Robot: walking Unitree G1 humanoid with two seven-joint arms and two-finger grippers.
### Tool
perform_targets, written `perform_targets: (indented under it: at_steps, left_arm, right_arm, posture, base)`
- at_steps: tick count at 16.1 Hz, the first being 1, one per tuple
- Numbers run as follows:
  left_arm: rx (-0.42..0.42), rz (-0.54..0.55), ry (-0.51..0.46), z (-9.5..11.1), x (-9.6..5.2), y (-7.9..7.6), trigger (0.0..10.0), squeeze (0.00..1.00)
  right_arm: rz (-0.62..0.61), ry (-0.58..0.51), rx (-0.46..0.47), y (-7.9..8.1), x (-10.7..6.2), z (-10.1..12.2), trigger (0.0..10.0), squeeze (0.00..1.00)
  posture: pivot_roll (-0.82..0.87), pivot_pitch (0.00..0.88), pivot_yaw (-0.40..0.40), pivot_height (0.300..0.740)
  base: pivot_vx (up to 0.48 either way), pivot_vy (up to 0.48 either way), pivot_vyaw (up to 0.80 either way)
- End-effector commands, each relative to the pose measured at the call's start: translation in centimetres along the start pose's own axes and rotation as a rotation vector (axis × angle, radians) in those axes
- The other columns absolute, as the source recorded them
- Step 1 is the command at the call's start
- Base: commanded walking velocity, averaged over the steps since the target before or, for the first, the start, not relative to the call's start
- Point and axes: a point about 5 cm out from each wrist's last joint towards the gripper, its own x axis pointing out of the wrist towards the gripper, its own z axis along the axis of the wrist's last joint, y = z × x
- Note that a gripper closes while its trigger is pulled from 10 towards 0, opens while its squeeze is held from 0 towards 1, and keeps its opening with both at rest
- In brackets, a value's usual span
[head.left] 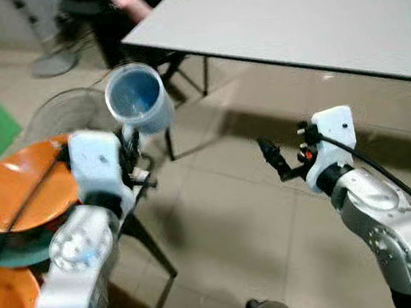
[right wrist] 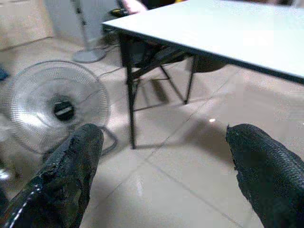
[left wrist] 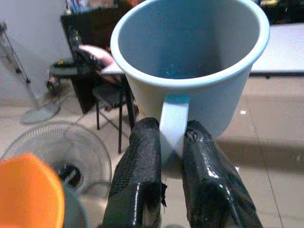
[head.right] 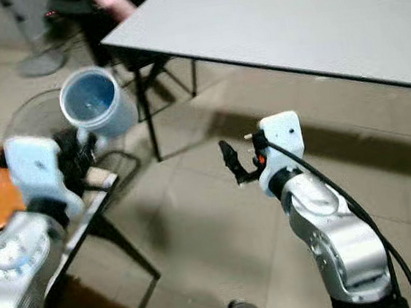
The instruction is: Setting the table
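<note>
clearly the weak point is the grip: the left claw (left wrist: pixel 164 156) is pinched tight on nothing more than the thin handle of the blue cup (head.left: pixel 138 98), its two fingers (left wrist: pixel 137 175) squeezing that strip from either side while the whole body of the cup stands above and beyond the fingertips, mouth tipped toward the robot's head. with so little held, the cup could swing or twist round the handle as the robot walks, and slip out onto the tiled floor (head.left: pixel 228 225) below. the table (head.left: pixel 302 19) lies ahead of the claw and off to its right, well apart, with its near edge between cup and top; carried too low, the cup could knock that edge. just behind and below the left claw sit orange plates (head.left: pixel 25 187), and a fan (right wrist: pixel 57 104) stands on the floor beyond, so a wide turn could clip either. the right claw (right wrist: pixel 166 161) is spread wide and holds nothing, out over the floor, free to steady the cup if needed.
</note>
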Motion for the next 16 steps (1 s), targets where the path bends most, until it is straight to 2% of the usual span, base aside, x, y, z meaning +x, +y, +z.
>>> perform_targets:
  at_steps: [1, 3, 6, 9, 14, 16]
  left_arm:
    - [0.028, 0.034, -0.008, 0.0, -0.2, 0.4, 10.0, 0.0]
    - [0.036, 0.029, 0.006, -0.3, -0.4, 0.2, 10.0, 0.0]
    - [0.036, 0.044, 0.006, -0.3, -0.5, 0.5, 10.0, 0.0]
    - [0.047, 0.026, 0.002, -0.3, -0.3, 0.4, 10.0, 0.0]
    - [0.024, -0.005, 0.001, -0.3, 0.0, -0.1, 10.0, 0.0]
    - [0.013, 0.021, 0.005, -0.5, 0.0, 0.2, 10.0, 0.0]
  right_arm:
    - [-0.012, 0.001, -0.019, 0.2, 0.2, -0.4, 10.0, 0.0]
    - [-0.007, 0.014, -0.059, 0.3, 0.6, -1.1, 10.0, 0.0]
    - [0.001, 0.02, 0.035, 0.3, 0.8, -1.3, 10.0, 0.0]
    - [-0.001, 0.02, 0.028, 0.1, 0.8, -1.4, 10.0, 0.0]
    - [-0.017, 0.019, 0.044, -0.3, 0.3, -1.2, 10.0, 0.0]
    - [0.001, 0.014, 0.036, -0.1, 0.3, -1.0, 10.0, 0.0]
  posture:
    - [-0.05, 0.041, 0.026, 0.74]
    - [-0.04, 0.042, 0.023, 0.74]
    - [-0.03, 0.032, 0.023, 0.74]
    - [-0.04, 0.043, 0.028, 0.74]
    - [-0.05, 0.061, 0.042, 0.74]
    - [-0.06, 0.062, 0.042, 0.74]
  base:
    - [0.304, 0.0, 0.0]
    - [0.336, 0.0, 0.0]
    - [0.342, 0.0, 0.0]
    - [0.345, 0.0, -0.49]
    - [0.343, 0.0, -0.78]
    - [0.345, 0.0, -0.39]
